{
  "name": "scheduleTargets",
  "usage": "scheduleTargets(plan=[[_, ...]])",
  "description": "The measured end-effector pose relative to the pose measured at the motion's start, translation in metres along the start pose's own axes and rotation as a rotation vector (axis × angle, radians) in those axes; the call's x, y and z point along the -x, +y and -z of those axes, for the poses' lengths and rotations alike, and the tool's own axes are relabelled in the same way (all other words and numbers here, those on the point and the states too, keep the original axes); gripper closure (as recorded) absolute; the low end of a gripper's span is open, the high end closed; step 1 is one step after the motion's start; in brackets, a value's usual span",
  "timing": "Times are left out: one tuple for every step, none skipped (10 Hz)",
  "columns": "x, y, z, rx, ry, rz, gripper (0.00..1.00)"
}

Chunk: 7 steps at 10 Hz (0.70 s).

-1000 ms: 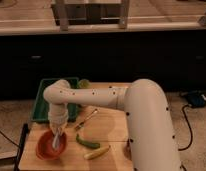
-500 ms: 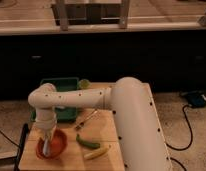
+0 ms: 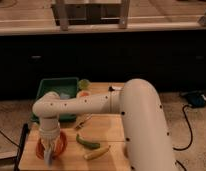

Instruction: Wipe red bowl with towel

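**Wiping the bowl near the bench corner**

Pressing down from above, the pincer [image 3: 49, 154] hangs over the bowl [image 3: 60, 145], which sits on the bench [image 3: 108, 125] at its front left part, well apart from the green bin [image 3: 48, 90] behind it. A pale piece, probably the towel [image 3: 50, 159], shows below the wrist and inside the bowl; the pincer is closed on it.

The bowl is red and looks like light plastic, so I judge it stiff but easy to push: under a sideways stroke it may slide or tip on the smooth wood. It stands with the mouth up, and being round it has no long axis; any direction of stroke is the same for it. The rim is the natural place to hold it, but here nothing holds it.

The towel should be soft and limp. It will follow the curve of the bowl only where it is pressed, and the best hold is on a bunched part.

Just right of the bowl lie a green pepper [image 3: 87, 142] and a yellow piece [image 3: 97, 152], which a sliding bowl could touch.
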Motion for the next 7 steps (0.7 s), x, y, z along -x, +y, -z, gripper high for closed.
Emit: scheduleTargets(plan=[[-0.004, 0.011, 0.002, -0.002, 0.003, -0.027, 1.0], [-0.01, 0.018, 0.006, -0.007, 0.007, -0.047, 1.0], [-0.026, 0.025, 0.015, -0.015, 0.018, -0.083, 1.0], [-0.036, 0.025, 0.022, -0.018, 0.025, -0.096, 1.0], [-0.043, 0.025, 0.026, -0.017, 0.03, -0.104, 1.0], [-0.051, 0.024, 0.033, -0.014, 0.038, -0.112, 1.0], [-0.056, 0.018, 0.038, -0.011, 0.045, -0.107, 1.0]])
